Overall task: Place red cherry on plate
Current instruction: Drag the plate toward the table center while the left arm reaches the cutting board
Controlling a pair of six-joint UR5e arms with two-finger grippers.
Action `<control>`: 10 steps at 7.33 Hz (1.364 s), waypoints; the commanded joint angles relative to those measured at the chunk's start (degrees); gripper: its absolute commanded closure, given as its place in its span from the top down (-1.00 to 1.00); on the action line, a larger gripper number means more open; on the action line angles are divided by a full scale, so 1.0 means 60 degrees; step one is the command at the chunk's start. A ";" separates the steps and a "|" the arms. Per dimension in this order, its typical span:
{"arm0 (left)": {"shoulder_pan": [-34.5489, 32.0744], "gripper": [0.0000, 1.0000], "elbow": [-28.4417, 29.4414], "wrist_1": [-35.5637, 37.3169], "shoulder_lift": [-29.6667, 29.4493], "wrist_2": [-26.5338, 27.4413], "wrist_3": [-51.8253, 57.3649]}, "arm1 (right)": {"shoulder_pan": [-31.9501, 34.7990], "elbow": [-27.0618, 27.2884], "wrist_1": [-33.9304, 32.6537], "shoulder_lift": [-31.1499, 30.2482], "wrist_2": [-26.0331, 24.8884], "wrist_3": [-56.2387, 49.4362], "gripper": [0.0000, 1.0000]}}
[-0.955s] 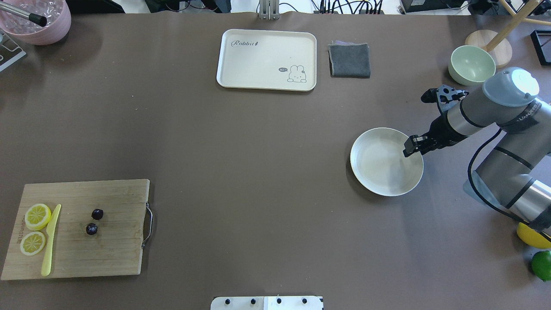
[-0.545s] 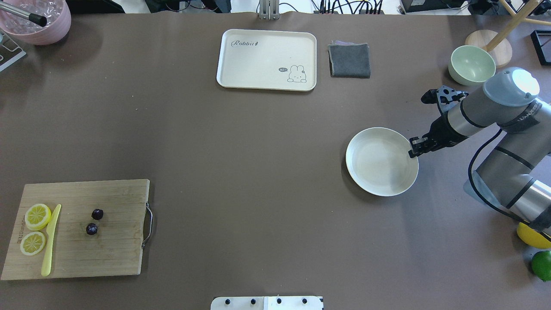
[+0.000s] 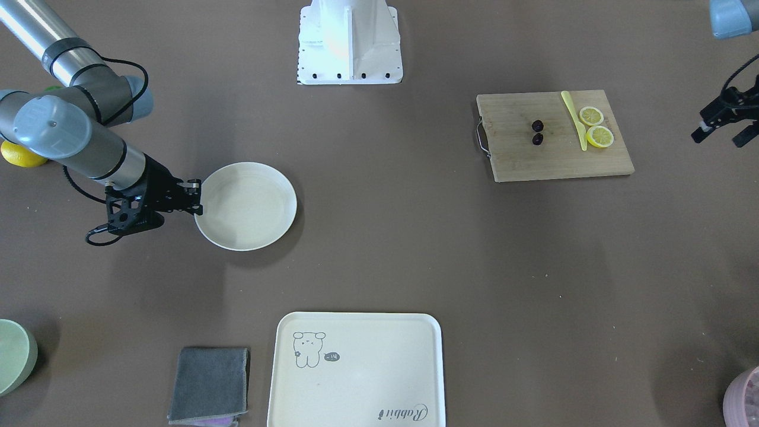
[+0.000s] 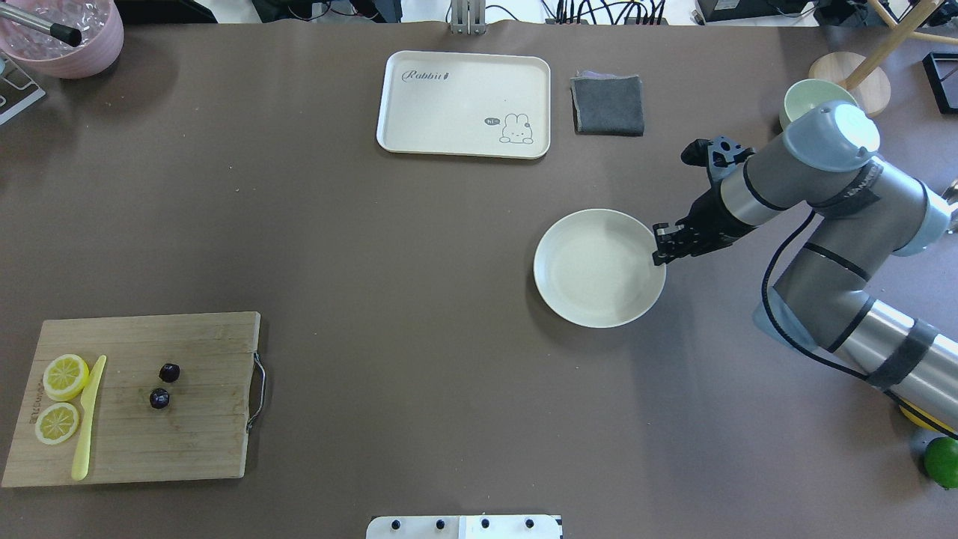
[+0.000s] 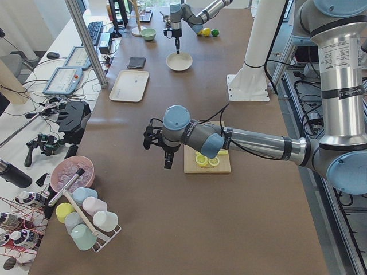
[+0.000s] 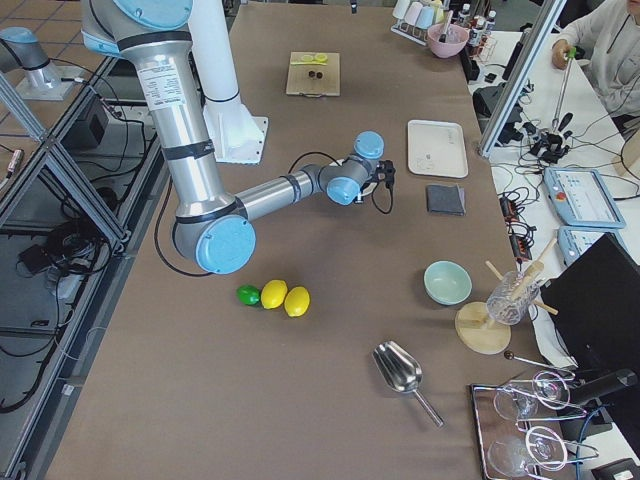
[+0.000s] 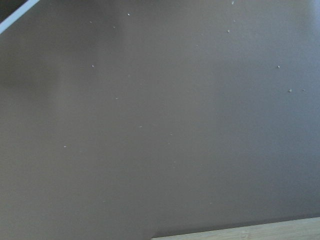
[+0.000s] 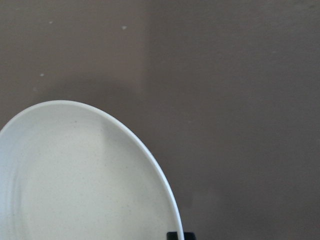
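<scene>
My right gripper (image 4: 661,251) has dragged the plate (image 4: 599,296) leftward toward the middle of the table (image 4: 419,299), jaws clamped on its rim. The front-facing view, unlike the overhead, catches my left gripper (image 3: 718,139), fingers apart, hovering past the left end of the cutting board (image 4: 202,434). The red cherry (image 4: 169,372) lies on that board at the table's near left corner, beside a yellow knife (image 4: 88,419) and lemon slices (image 4: 66,376).
</scene>
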 commanded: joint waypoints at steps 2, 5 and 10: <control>0.2524 0.91 -0.0474 -0.0737 -0.0052 0.1148 -0.2436 | -0.1426 -0.0063 0.0010 0.1165 -0.1103 0.1848 -1.00; 0.4648 0.86 -0.0842 -0.0751 -0.0067 0.2448 -0.3741 | -0.2366 -0.0078 0.0128 0.1562 -0.2351 0.1851 -1.00; 0.6777 0.45 -0.0844 -0.0766 -0.0257 0.3904 -0.4037 | -0.2647 -0.0283 0.0142 0.1753 -0.2412 0.2144 -1.00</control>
